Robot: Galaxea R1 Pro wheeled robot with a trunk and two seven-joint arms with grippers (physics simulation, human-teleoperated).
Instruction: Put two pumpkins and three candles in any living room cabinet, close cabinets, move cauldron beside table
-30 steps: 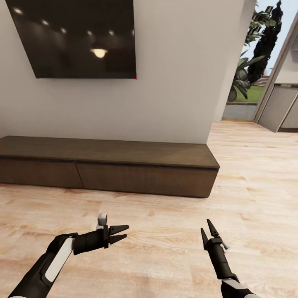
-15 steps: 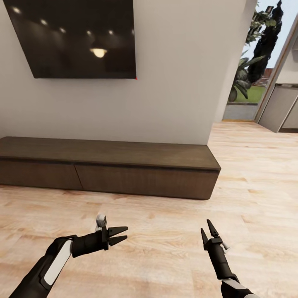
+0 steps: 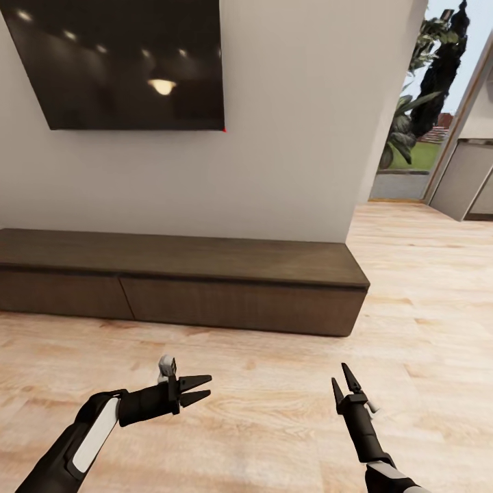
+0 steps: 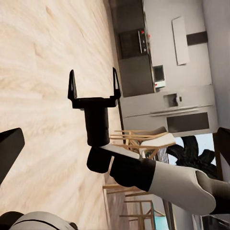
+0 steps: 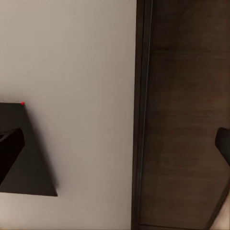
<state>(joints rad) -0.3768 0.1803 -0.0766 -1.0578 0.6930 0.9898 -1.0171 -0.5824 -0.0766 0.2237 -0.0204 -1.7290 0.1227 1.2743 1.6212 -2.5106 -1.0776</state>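
Observation:
The cabinet [image 3: 205,284] is a long, low dark-brown unit against the white wall, and both of its drawer fronts sit flush and shut. The right wrist view shows its wood face [image 5: 187,120] close up. My left gripper [image 3: 203,389] hovers open over the floor in front of it, holding nothing. My right gripper [image 3: 343,385] is also open and empty, its fingers pointing toward the cabinet. It appears again in the left wrist view [image 4: 93,81] with its fingers spread. The pumpkins, candles, cauldron and table are out of view.
A large black TV [image 3: 130,61] hangs on the wall above the cabinet. Light wood floor [image 3: 274,411] lies between me and the unit. A doorway with plants [image 3: 418,103] opens at the right. The left wrist view shows kitchen units [image 4: 163,100] and wooden chairs [image 4: 139,141].
The whole picture has shifted slightly, so the camera has moved; the cabinet's right end sits a bit further right and lower. Both grippers keep nearly the same open pose.

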